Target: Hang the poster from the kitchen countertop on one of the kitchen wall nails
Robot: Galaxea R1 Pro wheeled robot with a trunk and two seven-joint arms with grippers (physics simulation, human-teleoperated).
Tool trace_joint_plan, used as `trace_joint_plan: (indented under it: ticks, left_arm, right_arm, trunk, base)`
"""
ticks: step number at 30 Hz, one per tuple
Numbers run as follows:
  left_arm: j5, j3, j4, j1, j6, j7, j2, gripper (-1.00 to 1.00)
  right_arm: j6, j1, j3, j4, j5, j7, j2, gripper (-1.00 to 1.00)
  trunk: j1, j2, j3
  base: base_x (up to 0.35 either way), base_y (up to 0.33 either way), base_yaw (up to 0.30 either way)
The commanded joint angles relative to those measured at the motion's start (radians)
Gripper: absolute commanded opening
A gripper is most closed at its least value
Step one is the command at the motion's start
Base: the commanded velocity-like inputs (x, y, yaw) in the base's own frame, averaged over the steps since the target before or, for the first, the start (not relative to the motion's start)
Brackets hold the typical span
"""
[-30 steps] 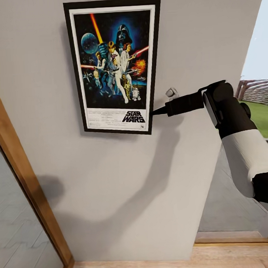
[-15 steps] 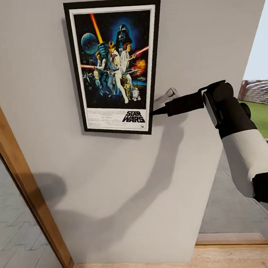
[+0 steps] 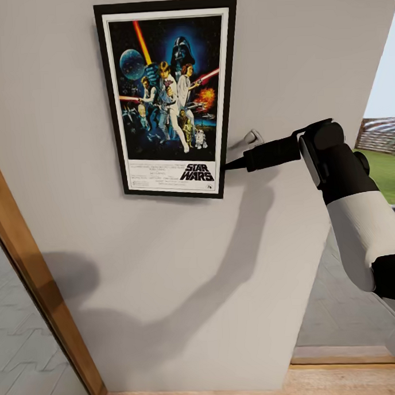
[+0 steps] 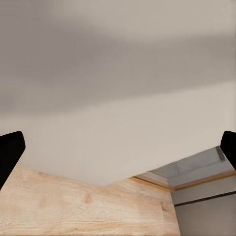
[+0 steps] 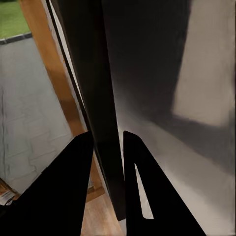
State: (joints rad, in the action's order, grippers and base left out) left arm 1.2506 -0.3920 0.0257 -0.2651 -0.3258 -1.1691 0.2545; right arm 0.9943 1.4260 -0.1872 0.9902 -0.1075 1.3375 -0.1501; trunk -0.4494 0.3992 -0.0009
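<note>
The Star Wars poster (image 3: 167, 101) stands upright just in front of the pale wall (image 3: 166, 268), high in the head view. My right gripper (image 3: 226, 164) reaches in from the right and is shut on the frame's lower right edge. In the right wrist view the two black fingers (image 5: 78, 167) pinch the poster's thin dark edge (image 5: 93, 73). A small grey peg (image 3: 253, 136) sticks out of the wall just right of the poster, above my right gripper. My left gripper (image 4: 118, 147) is open and points at bare wall and wooden floor. The kitchen countertop is out of view.
A wooden door frame (image 3: 34, 285) with glass runs diagonally down the left side. At the right is a window opening (image 3: 385, 149) onto grass and paving. Light wooden flooring (image 3: 257, 390) meets the foot of the wall.
The view has shifted slightly: the door frame slid left and the floor edge dropped. The poster and my right arm keep their place in the picture, and the grip is unchanged.
</note>
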Motion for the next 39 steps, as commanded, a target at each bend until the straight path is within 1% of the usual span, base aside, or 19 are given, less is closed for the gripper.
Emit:
trace_joint_plan:
  ticks: [1,39]
  left_arm:
    - [0.007,-0.008,0.0,0.0,-0.006,-0.001,0.0,1.0]
    - [0.007,-0.008,0.0,0.0,-0.006,-0.001,0.0,1.0]
  right_arm:
    - [0.009,0.001,0.0,0.001,-0.009,0.011,0.0,-1.0]
    - [0.008,-0.001,0.0,0.001,-0.009,0.011,0.0,-1.0]
  trunk:
    - [-0.001,0.001,0.0]
    - [-0.001,0.001,0.0]
  base:
    - [0.123,0.0,0.0]
    - [0.003,0.0,0.0]
